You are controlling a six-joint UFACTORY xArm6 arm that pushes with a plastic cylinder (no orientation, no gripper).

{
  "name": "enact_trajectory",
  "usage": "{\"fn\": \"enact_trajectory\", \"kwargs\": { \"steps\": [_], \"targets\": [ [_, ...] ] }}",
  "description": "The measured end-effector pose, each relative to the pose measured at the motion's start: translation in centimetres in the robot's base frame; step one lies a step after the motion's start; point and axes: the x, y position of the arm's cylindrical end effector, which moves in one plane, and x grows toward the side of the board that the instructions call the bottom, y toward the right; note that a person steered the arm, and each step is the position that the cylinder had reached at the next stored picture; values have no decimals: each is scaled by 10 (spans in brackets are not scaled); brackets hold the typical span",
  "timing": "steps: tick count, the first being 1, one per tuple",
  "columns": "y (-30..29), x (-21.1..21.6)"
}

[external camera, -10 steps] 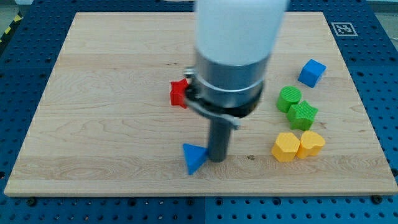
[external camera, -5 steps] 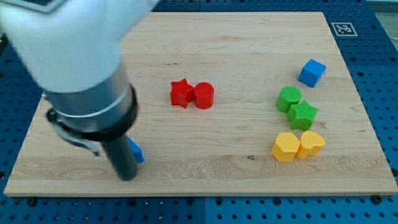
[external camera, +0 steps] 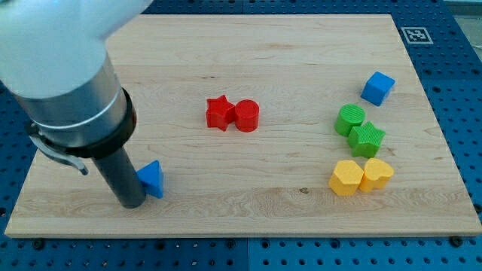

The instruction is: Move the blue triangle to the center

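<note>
The rod's tip [external camera: 131, 203] touches the blue triangle [external camera: 151, 178] on its left; it holds nothing; no gripper exists.

Pale matt wood-grain board [external camera: 301, 45], smooth matt plastic blue triangle [external camera: 152, 178], smooth dark matt rod, tip [external camera: 132, 203]

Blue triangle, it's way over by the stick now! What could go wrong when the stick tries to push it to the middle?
1. My tip sits at the blue triangle's lower left, so a push could glance off its slanted side and spin it away.
2. The red star and red cylinder stand near the middle; the triangle may bump them.
3. The triangle lies near the board's bottom edge, so a stray push might slide it off.
</note>
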Motion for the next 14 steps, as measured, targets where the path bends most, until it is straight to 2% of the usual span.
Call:
{"fn": "enact_trajectory", "kwargs": {
  "steps": [2, 5, 7, 10, 13, 14],
  "targets": [
    [0, 3],
    [31, 2],
    [31, -18],
    [28, -72],
    [27, -179],
    [20, -195]
  ]
}}
